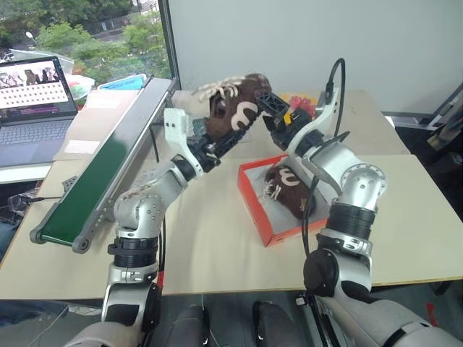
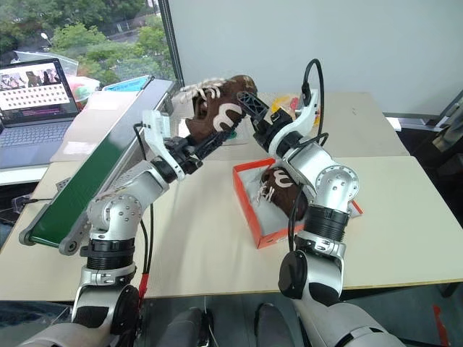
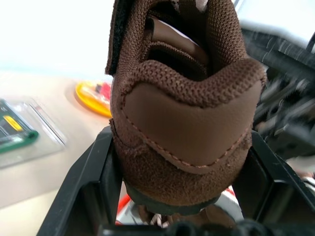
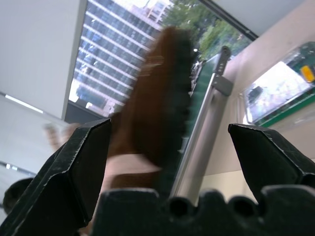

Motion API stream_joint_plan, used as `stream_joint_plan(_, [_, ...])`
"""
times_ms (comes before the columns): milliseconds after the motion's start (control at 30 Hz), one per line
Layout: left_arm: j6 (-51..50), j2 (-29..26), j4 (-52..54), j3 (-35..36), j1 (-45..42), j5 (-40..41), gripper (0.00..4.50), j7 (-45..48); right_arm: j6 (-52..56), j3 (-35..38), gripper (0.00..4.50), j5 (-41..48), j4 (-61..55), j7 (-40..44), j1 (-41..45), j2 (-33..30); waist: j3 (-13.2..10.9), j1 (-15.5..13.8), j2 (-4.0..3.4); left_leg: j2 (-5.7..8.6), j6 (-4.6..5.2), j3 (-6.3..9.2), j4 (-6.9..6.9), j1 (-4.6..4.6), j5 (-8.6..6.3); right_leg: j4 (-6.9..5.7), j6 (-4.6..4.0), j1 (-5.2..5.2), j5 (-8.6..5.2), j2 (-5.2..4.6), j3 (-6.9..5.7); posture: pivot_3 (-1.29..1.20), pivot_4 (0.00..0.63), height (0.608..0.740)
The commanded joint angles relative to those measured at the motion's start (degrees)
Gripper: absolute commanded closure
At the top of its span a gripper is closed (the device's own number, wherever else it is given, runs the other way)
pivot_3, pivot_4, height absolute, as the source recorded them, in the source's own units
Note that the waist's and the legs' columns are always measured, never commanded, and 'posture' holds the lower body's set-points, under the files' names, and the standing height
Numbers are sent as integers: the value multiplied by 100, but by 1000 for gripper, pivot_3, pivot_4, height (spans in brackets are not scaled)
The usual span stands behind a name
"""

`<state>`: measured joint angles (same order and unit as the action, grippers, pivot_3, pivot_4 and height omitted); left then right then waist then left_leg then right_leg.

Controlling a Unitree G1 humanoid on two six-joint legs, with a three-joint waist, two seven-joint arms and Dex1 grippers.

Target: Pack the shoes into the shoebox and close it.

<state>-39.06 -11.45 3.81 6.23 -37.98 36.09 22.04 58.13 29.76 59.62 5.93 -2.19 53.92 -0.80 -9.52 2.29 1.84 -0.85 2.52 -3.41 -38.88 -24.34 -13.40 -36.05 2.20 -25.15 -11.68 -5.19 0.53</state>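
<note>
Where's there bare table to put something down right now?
Bare tabletop lies between the conveyor and the shoebox, and again right of the box. It is crowded above the box, where both tools meet around the held shoe.

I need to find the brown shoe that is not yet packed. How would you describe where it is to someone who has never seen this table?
Start at the orange-red cardboard shoebox lying open on the beige table. Above its far end, the left gripper clamps a dark brown fuzzy shoe with pale laces by the heel. Unlike the other brown shoe lying inside the box, this one hangs in the air.
</note>
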Motion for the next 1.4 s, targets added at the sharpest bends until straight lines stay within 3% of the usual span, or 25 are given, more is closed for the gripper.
stream_joint_plan(33, [171, -136, 14, 151, -160, -15, 1957, 114, -18, -118, 0, 294, -262, 14, 197, -83, 0, 3, 0, 0, 0, 0, 0, 0, 0, 0, 0, 0, 0, 1, 0, 0, 150, 740])
stream_joint_plan(467, [-163, 93, 431, 6, -84, 187, 1957, 79, -264, -449, 0, 157, 169, 259, 132, -66, 0, -13, 0, 0, 1, 1, -1, -2, 0, 1, 0, 1, 0, -2, -1, 0, 150, 740])
stream_joint_plan(1133, [-336, -38, 510, 117, -119, 287, 1957, 64, -486, -678, 0, -49, 389, 559, 37, -317, -1, -12, -1, -1, 1, 1, 1, -1, 0, 2, 0, 0, 0, -2, -1, 0, 150, 740])
stream_joint_plan(1233, [-524, 69, 699, -41, -23, 414, 1957, 90, -688, -714, 642, -134, 527, 640, 179, -244, -1, -12, -1, 0, 1, 1, 0, -2, -1, 3, 0, 0, 0, -2, -1, 0, 150, 740])
stream_joint_plan(1400, [-615, -7, 776, -42, 9, 365, 1957, 61, -795, -712, 2324, -124, 513, 640, 262, -211, -1, 0, -1, -1, 1, 0, 1, 1, -1, 2, 0, 0, 0, -1, 2, 0, 150, 740])
